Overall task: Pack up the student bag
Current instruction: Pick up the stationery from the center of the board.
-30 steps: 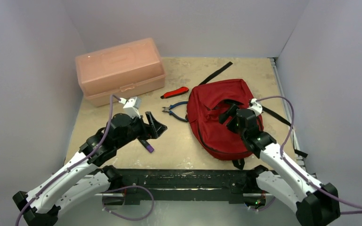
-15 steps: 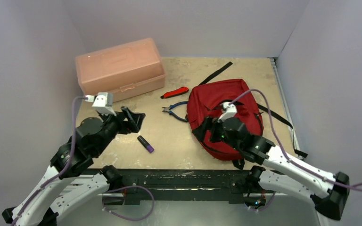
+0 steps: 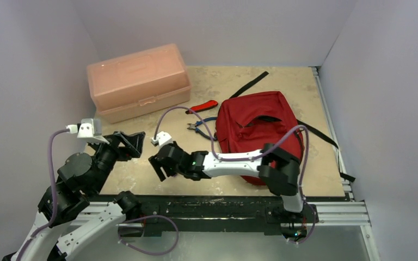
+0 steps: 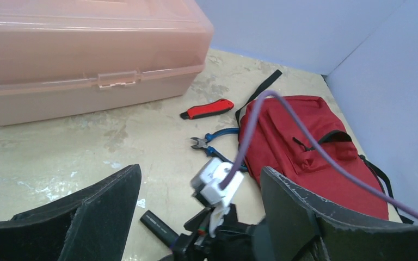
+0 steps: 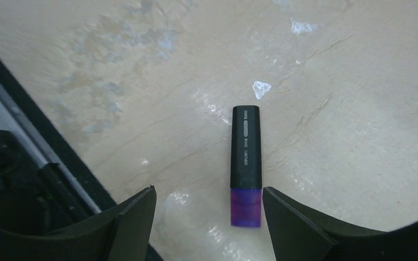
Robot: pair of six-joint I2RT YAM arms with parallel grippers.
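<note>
The bag (image 3: 261, 130) lies flat on the table (image 3: 305, 81), right of centre in the top view. Pliers (image 3: 201, 126) lie just beside its left edge, a knife (image 3: 202, 106) above them, and a box (image 3: 136, 81) at upper left. Right gripper (image 3: 160, 167) sits left of centre with fingers spread. A marker (image 5: 246, 157) lies between them, touching neither. Left gripper (image 3: 132, 142), at lower left, is spread and holds nothing.

Looks like a lab test booth: blank pale walls (image 3: 212, 27) around a small table (image 3: 283, 79) (metal rail (image 3: 337, 208) in front).
</note>
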